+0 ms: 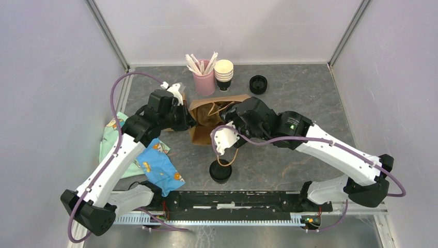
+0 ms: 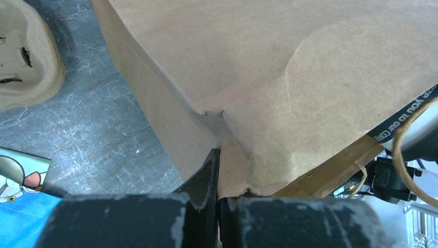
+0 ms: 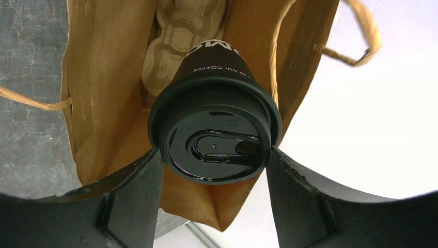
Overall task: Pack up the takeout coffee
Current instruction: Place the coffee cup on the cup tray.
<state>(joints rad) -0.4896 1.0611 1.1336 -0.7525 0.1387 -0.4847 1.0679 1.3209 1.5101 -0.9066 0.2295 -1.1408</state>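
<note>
The takeout coffee (image 3: 214, 139), a black paper cup with a black lid, is held tilted, base first, in the mouth of the brown bag (image 3: 103, 77). My right gripper (image 3: 214, 151) is shut on it, with one finger on each side of the lid rim. A pulp tray (image 3: 181, 36) sits deeper inside the bag. From above, the right gripper (image 1: 236, 118) covers the cup at the bag's (image 1: 205, 116) opening. My left gripper (image 2: 219, 155) is shut on the bag's paper edge (image 2: 258, 62), on the bag's left side (image 1: 188, 121).
Behind the bag stand a pink cup of stirrers (image 1: 204, 78), a stack of lidless cups (image 1: 223, 75) and a stack of black lids (image 1: 258, 84). Another black lidded cup (image 1: 220, 172) stands near the front. Blue and green patterned packets (image 1: 160, 168) lie at the left.
</note>
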